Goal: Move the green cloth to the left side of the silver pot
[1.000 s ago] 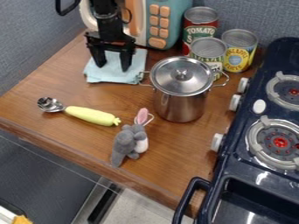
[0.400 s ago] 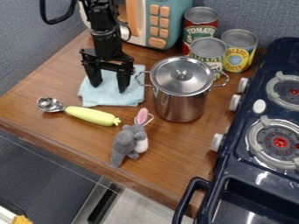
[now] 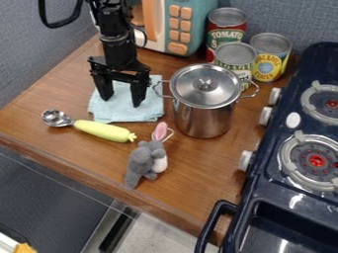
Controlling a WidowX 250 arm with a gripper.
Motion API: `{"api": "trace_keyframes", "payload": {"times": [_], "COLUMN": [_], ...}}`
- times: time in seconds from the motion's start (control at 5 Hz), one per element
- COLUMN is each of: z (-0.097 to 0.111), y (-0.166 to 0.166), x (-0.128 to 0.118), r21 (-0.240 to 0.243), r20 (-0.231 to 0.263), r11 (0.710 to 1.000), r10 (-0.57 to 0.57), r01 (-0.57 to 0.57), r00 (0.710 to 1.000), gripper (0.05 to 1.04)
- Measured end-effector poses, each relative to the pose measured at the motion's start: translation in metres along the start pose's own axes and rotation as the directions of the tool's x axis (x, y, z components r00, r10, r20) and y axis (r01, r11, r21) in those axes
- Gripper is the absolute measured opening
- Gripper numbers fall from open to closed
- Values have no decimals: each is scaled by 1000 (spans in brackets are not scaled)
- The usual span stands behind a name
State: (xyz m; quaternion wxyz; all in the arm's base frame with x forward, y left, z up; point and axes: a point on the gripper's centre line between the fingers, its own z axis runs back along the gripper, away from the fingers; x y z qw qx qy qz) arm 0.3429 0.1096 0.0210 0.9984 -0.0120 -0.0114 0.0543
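Note:
The black gripper (image 3: 121, 101) hangs over the cloth left of the pot, its two fingers spread apart with their tips at the cloth's surface. Under it lies the pale blue-green cloth (image 3: 124, 111), flat on the counter, partly hidden behind the gripper. The cloth's right edge is close beside the silver pot (image 3: 202, 116), which stands upright with its lid on and a handle on either side.
On the wooden counter (image 3: 198, 178), a spoon with a yellow handle (image 3: 102, 130) lies just in front of the cloth, near a grey plush rabbit (image 3: 147, 160). Behind are cans (image 3: 226, 37) and a toy microwave (image 3: 178, 24). The dark stove (image 3: 297, 197) stands right.
The gripper has come forward, toward the camera, and the cloth has slid the same way, from behind the pot's left handle to beside the pot.

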Motion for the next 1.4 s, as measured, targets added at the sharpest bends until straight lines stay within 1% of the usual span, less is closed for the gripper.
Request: {"api": "trace_keyframes", "payload": {"times": [0.2,0.4,0.6,0.8,1.0,1.2,1.4], "z": [10,5,9,6,3,37,69], "y": [5,17,20,20,18,11,8], "x": [17,42,50,47,42,36,28], "r21": [24,66,77,81,71,64,42], "r20": [56,82,95,83,71,144,183], "r11": [1000,998,997,997,997,998,998], "r10": [-4,-9,0,-4,-18,-33,-47], "r01": [2,4,-7,-3,12,24,40], "r00": [998,997,996,997,997,989,982], "gripper": [999,999,999,999,999,999,999]}}
